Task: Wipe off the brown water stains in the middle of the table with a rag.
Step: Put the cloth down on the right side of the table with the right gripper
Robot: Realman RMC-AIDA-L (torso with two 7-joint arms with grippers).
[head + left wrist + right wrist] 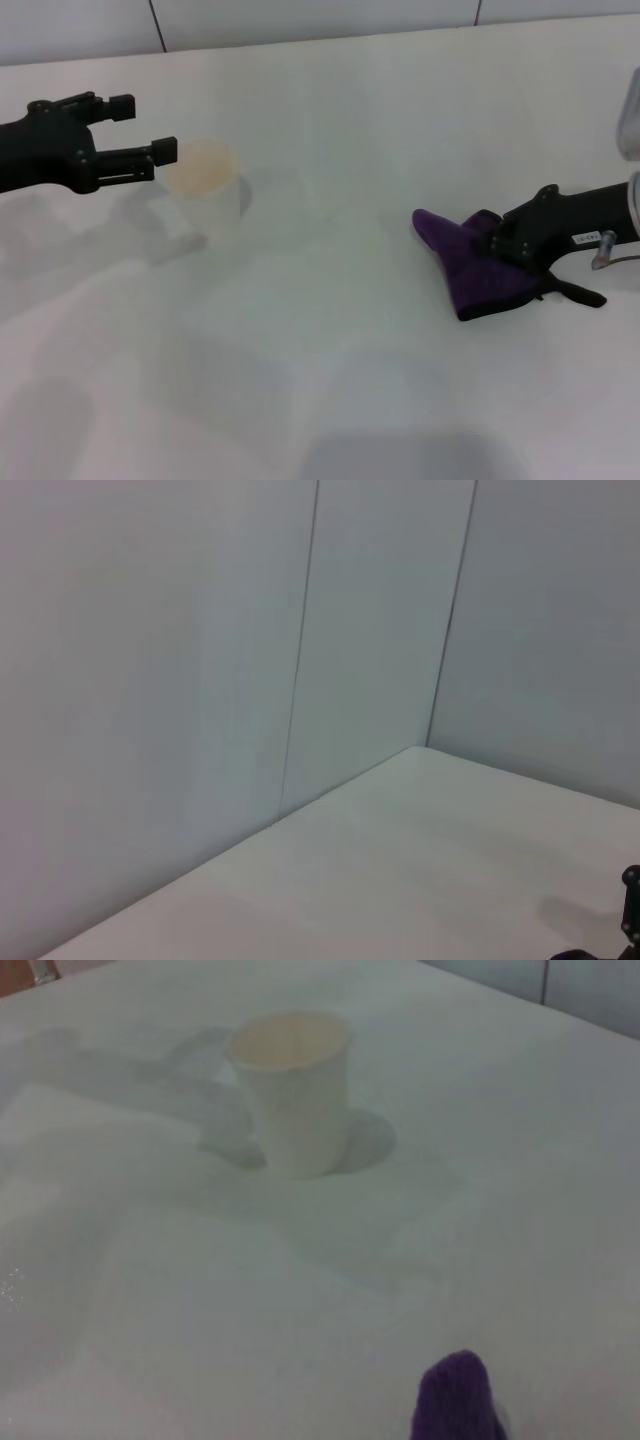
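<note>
The right gripper is low on the right side of the table, its black fingers clamped on the dark purple rag. The rag lies bunched on the white top, one rounded corner pointing toward the middle, a black loop trailing out behind it. No brown blot shows anywhere on the surface. Across on the left, the left gripper hangs with its fingers spread wide, the nearer fingertip just beside a pale paper cup with a beige rim. The cup stands upright, well apart from the rag. Pale grey wall panels with thin vertical seams meet the table's far edge.
</note>
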